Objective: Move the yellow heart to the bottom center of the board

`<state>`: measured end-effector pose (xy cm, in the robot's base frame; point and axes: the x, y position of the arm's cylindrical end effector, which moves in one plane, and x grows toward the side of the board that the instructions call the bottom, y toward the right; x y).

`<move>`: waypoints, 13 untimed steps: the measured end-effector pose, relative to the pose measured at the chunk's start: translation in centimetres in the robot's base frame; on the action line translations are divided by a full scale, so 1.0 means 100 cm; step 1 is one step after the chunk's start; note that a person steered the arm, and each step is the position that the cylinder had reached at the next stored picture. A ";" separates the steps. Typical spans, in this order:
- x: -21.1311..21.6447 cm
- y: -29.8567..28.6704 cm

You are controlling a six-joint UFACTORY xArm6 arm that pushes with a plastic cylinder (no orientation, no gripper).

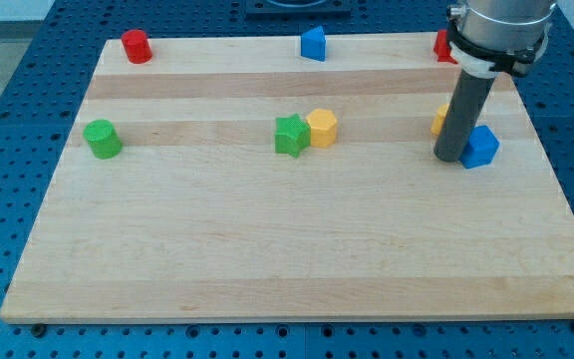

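Now my tip [451, 157] btwn yellow block [438, 121] & blue block [481, 147], near board [267, 269] right edge; no pincer.

Wooden board [267, 269] on the bench, filling most of the view.

Near its top-left corner: red cylinder [135, 46]. At the middle of the top edge: blue block [313, 44]. Near the top-right corner: red block [443, 45], partly hidden behind the arm.

Close to the left edge, about halfway down: green cylinder [102, 139]. Around the board's centre: green star [290, 135], with yellow hexagon [322, 128] touching it on the view's right.

Toward the right edge: my tip [450, 158], down on the board. Just behind the rod, partly hidden: yellow block [437, 121], shape not clear. Touching the rod on the view's right: blue block [481, 147].
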<state>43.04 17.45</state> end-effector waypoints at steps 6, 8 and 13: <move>-0.136 -0.006; -0.116 0.045; -0.026 -0.028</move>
<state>40.49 14.68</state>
